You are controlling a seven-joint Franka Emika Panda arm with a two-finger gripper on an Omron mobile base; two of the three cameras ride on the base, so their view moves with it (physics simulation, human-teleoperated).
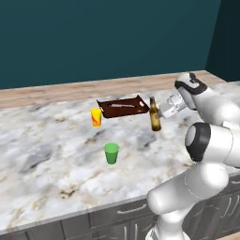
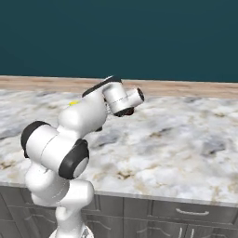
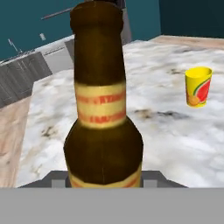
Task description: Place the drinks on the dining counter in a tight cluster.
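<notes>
Beer bottle (image 1: 155, 115) is held upright a little above the dining counter (image 1: 56, 154), just beside the brown tray (image 1: 123, 107); I see my gripper (image 1: 162, 112) clamped around it, yellow cup (image 1: 96, 117) nearby.

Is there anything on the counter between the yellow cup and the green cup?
No. In the left base view the marble of the dining counter between the yellow-orange cup and the green cup is bare.

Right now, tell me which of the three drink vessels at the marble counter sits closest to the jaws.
The brown beer bottle, upright right at the gripper. The yellow-orange cup and the green cup stand apart, farther out on the counter.
</notes>
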